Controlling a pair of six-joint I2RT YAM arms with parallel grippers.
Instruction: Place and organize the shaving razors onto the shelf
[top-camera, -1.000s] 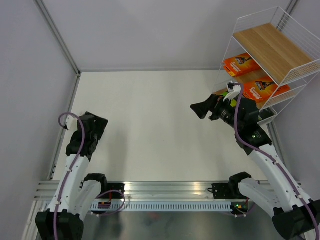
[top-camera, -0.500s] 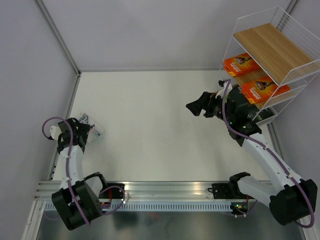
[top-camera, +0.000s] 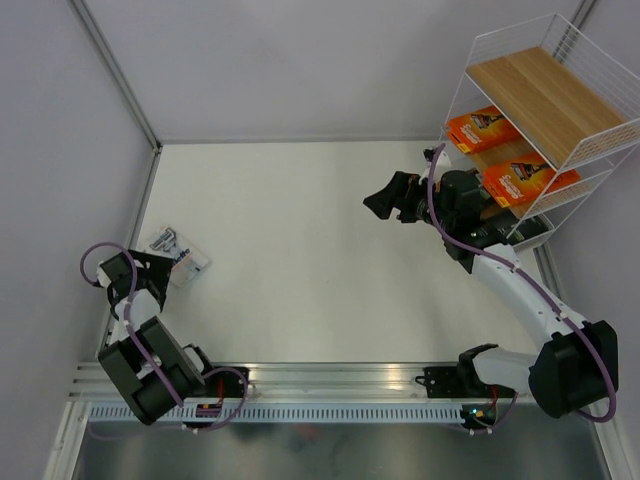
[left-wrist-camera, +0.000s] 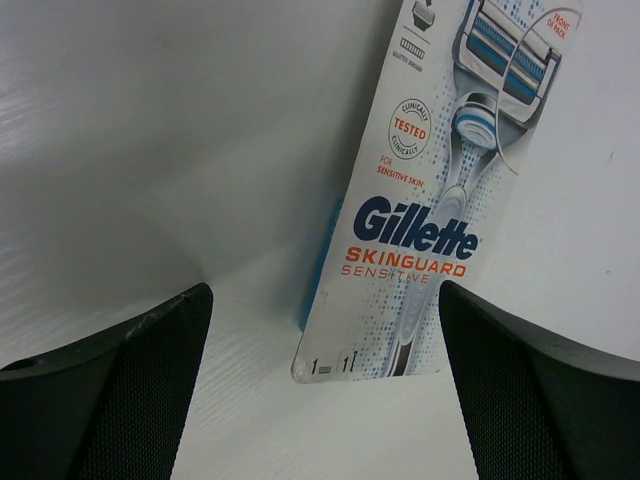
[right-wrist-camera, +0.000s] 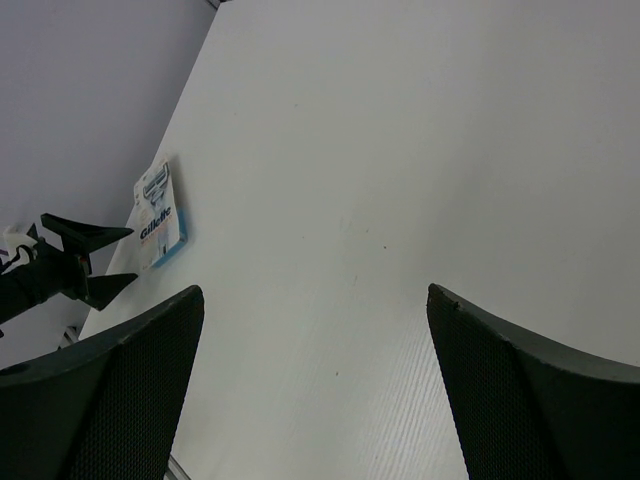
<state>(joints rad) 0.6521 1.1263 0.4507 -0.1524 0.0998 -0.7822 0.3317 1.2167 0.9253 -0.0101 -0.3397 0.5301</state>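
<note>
The white-and-blue Gillette blister pack (top-camera: 178, 250) lies flat on the white table near its left edge. It fills the left wrist view (left-wrist-camera: 440, 180) and shows small in the right wrist view (right-wrist-camera: 160, 215). My left gripper (top-camera: 152, 268) is open and empty just short of the pack's near end, jaws wide on either side (left-wrist-camera: 325, 400). My right gripper (top-camera: 385, 200) is open and empty above the table (right-wrist-camera: 315, 380), left of the shelf (top-camera: 560, 95). Two orange packs (top-camera: 482, 128) (top-camera: 520, 182) lie on the shelf's lower boards. The black packs with lime-green ends are hidden.
The shelf stands at the far right corner and its top board is bare. Grey walls close the table at the left and back. An aluminium rail (top-camera: 330, 380) with both arm bases runs along the near edge.
My left arm has swung down toward the left edge and now faces the Gillette pack, which came into view. My right gripper has drawn back leftward from the shelf.
</note>
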